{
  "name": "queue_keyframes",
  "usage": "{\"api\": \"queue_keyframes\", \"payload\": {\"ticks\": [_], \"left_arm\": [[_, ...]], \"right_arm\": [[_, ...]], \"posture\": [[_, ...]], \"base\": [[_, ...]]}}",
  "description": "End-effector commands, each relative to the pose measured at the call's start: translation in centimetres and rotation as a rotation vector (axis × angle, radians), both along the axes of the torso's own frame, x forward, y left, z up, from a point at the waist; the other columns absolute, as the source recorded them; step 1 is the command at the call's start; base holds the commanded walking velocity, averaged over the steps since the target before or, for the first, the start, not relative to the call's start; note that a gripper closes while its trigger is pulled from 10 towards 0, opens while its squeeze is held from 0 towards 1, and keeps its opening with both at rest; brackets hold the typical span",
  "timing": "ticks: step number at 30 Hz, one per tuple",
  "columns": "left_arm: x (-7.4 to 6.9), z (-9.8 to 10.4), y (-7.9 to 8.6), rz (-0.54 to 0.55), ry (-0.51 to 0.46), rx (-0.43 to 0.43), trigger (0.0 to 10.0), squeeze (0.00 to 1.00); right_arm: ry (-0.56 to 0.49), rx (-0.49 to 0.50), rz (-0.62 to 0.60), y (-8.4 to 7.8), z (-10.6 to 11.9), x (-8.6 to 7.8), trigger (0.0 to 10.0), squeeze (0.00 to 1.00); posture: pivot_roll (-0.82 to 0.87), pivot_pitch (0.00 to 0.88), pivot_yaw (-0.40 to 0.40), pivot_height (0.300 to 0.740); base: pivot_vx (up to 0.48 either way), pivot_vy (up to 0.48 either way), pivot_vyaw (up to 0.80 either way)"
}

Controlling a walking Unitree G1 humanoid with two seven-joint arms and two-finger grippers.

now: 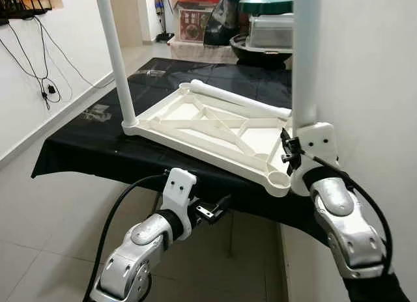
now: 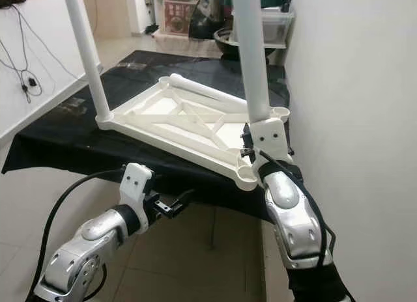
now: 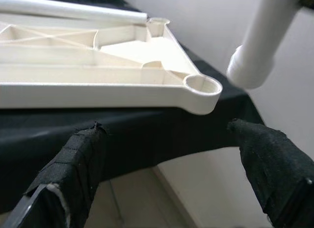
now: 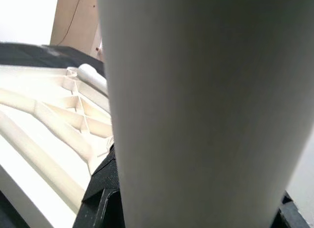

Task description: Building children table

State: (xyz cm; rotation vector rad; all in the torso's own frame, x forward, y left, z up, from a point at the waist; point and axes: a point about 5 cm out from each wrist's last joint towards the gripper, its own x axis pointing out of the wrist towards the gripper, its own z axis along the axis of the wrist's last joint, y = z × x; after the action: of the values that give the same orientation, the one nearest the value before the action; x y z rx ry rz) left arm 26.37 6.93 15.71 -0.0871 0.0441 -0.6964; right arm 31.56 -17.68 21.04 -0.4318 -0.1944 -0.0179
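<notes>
right end effector (image 2: 251,140) grasping upright white plastic tube leg (image 2: 251,61) | just beside upturned white tabletop's empty corner socket (image 2: 248,176) | left end effector (image 2: 171,206) released

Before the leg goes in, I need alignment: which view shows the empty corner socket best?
The left wrist view: the corner socket shows open and close, the held leg beside it. Both eye views show it smaller; the right wrist view is mostly leg.

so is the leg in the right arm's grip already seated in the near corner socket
No, the socket is open and empty, and the leg's end hangs beside it, off the tabletop.
</notes>
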Motion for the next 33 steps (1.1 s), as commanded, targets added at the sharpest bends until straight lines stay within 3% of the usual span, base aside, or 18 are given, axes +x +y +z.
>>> {"api": "queue_keyframes", "payload": {"ticks": [1, 4, 10, 12, 13, 22, 24, 28, 30, 31, 33], "left_arm": [[-0.6, 0.8, -0.3, 0.003, -0.015, -0.023, 10.0, 0.00], [-1.2, 2.0, -0.4, -0.002, -0.035, -0.045, 10.0, 0.00], [-1.6, 2.9, -0.3, 0.002, -0.048, -0.064, 10.0, 0.00], [-1.6, 3.2, -0.3, 0.004, -0.053, -0.064, 10.0, 0.00], [-1.8, 3.9, -0.2, 0.009, -0.065, -0.067, 10.0, 0.00], [-2.5, 4.9, -0.1, 0.019, -0.077, -0.083, 10.0, 0.00], [-2.9, 5.0, 0.3, 0.036, -0.066, -0.076, 10.0, 0.00], [-3.0, 5.0, 0.4, 0.042, -0.062, -0.074, 10.0, 0.00], [-3.0, 4.9, 0.5, 0.057, -0.054, -0.071, 10.0, 0.00], [-3.0, 4.9, 0.5, 0.057, -0.054, -0.071, 10.0, 0.00], [-2.9, 4.8, 0.5, 0.066, -0.045, -0.071, 10.0, 0.00]], "right_arm": [[-0.058, -0.086, -0.009, 0.4, 0.7, 0.9, 10.0, 0.00], [-0.066, -0.141, -0.016, 0.5, 0.9, 1.8, 10.0, 0.00], [-0.067, -0.162, -0.020, 0.6, 1.0, 2.5, 10.0, 0.00], [-0.067, -0.169, -0.020, 0.6, 1.0, 2.8, 10.0, 0.00], [-0.080, -0.220, -0.012, 0.9, 1.1, 3.4, 10.0, 0.00], [-0.116, -0.270, 0.009, 1.7, 1.5, 4.6, 10.0, 0.00], [-0.116, -0.210, 0.014, 2.1, 1.9, 5.5, 10.0, 0.00], [-0.117, -0.186, 0.017, 2.2, 2.1, 5.7, 10.0, 0.00], [-0.142, 0.006, 0.015, 2.7, 3.6, 6.3, 10.0, 0.00], [-0.142, 0.006, 0.015, 2.7, 3.6, 6.3, 10.0, 0.00], [-0.186, 0.352, 0.023, 3.2, 6.4, 7.1, 10.0, 0.00]], "posture": [[0.12, 0.055, -0.054, 0.740], [0.12, 0.111, -0.058, 0.740], [0.12, 0.134, -0.063, 0.740], [0.11, 0.172, -0.064, 0.740], [0.11, 0.214, -0.070, 0.740], [0.12, 0.258, -0.084, 0.740], [0.12, 0.283, -0.101, 0.740], [0.12, 0.283, -0.101, 0.740], [0.11, 0.285, -0.114, 0.740], [0.11, 0.285, -0.114, 0.740], [0.09, 0.281, -0.119, 0.740]], "base": [[0.000, 0.000, 0.00], [0.000, 0.000, 0.00], [0.000, 0.000, 0.00], [0.000, 0.000, 0.00], [0.000, 0.000, 0.00], [0.000, 0.000, 0.00], [0.000, 0.000, 0.00], [0.000, 0.000, 0.00], [0.000, 0.000, 0.00], [0.000, 0.000, 0.00], [0.000, 0.000, 0.00]]}}
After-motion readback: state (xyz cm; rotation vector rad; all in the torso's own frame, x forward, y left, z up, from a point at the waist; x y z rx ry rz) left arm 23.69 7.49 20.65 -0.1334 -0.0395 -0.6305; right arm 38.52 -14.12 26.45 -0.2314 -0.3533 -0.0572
